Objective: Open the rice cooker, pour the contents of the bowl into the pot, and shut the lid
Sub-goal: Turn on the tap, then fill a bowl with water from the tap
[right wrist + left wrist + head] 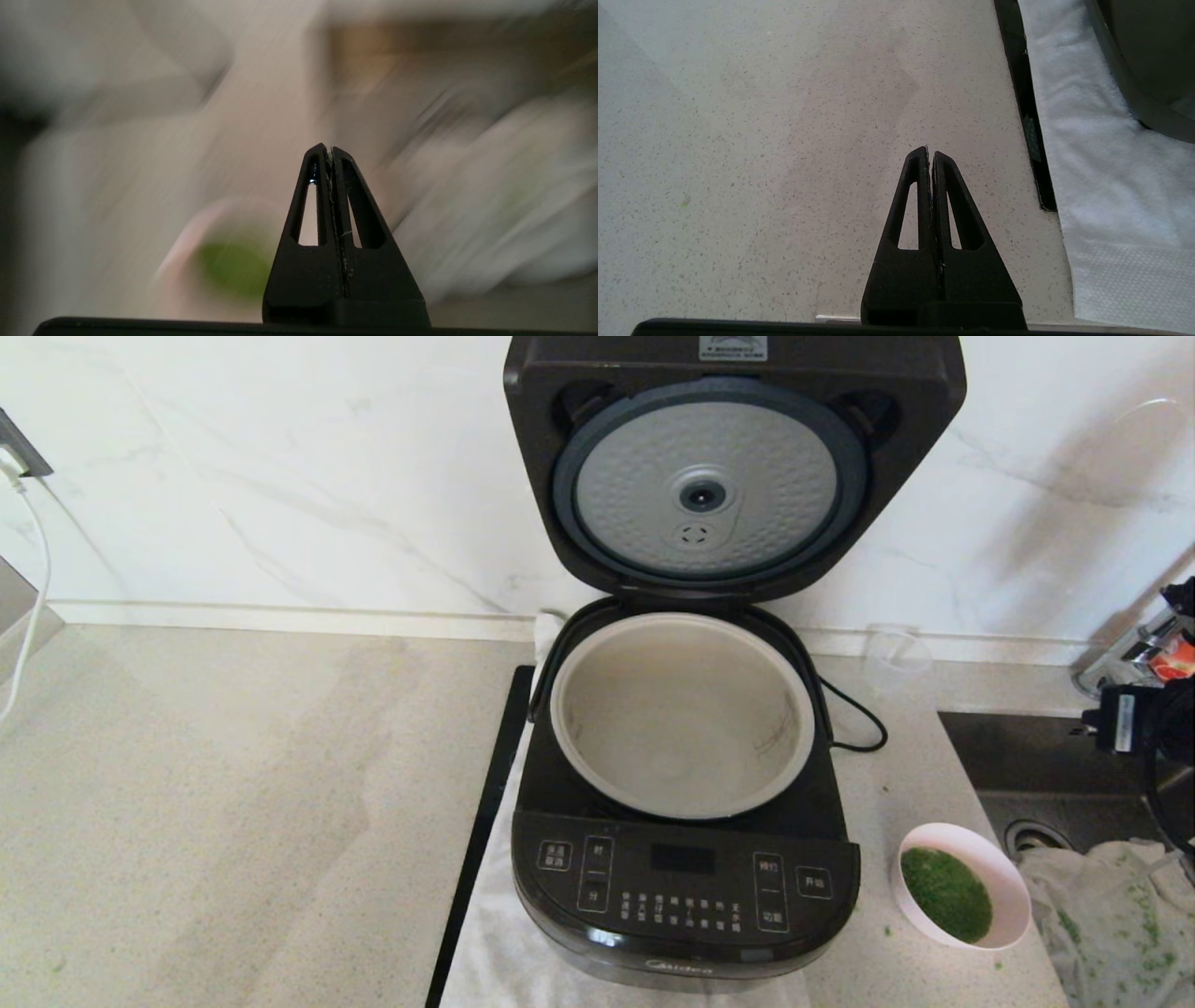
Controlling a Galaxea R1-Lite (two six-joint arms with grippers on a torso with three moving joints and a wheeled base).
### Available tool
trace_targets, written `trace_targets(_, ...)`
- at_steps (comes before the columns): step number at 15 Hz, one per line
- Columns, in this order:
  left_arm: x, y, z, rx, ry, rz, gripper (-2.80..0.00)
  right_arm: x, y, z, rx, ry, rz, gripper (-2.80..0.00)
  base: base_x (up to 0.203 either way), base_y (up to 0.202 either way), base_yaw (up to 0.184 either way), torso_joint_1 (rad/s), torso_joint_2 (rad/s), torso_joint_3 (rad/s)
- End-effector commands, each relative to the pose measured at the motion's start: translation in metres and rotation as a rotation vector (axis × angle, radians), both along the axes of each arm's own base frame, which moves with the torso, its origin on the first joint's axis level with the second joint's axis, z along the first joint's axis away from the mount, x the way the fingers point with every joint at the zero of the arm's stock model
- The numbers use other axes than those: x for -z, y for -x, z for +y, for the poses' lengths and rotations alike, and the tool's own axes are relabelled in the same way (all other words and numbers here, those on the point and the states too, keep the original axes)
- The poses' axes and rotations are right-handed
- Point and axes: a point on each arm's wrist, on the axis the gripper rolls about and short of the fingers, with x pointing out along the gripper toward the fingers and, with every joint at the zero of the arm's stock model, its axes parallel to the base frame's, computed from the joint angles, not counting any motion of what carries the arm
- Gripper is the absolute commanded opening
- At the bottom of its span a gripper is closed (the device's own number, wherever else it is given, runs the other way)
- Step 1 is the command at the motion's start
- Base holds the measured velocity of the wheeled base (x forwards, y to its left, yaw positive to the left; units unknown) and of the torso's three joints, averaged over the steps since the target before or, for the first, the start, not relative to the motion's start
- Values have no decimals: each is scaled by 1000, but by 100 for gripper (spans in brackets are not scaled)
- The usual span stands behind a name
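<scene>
Black shiny rice cooker point(686, 905), one, on speckled stone surface point(233, 803); lid point(733, 467) up, one round metal pot point(681, 714) inside. One small pink-white bowl point(1004, 887) of chopped green bits point(948, 893) just beside cooker's right. Right hand point(331, 149) pressed shut, holding nothing, near bowl. Left hand point(930, 154) shut too, over bare surface.

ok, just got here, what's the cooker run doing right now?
The rice cooker is already open: the lid stands upright and the pot looks empty. The bowl sits on the counter to the cooker's right, still full of the contents, so nothing is poured yet. The right pincer is shut, holding nothing, with the bowl in its wrist view. The left pincer is shut and idle over bare counter left of the cooker.
</scene>
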Motion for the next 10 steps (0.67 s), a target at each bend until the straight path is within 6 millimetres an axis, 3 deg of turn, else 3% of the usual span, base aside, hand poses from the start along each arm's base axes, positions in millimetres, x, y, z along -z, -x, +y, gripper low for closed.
trace_targets(1,0,0,0,-1,1,-1,-280,-2,61,8,-150,-264,264,-280,0,0,0,0,0,0)
trace_targets(4,0,0,0,1,-1,-1,-280,18,80,11,-153,-340,391,-280,0,0,0,0,0,0)
trace_targets(10,0,0,0,2,-1,-1,-280,69,105,26,-213,-329,588,-280,0,0,0,0,0,0)
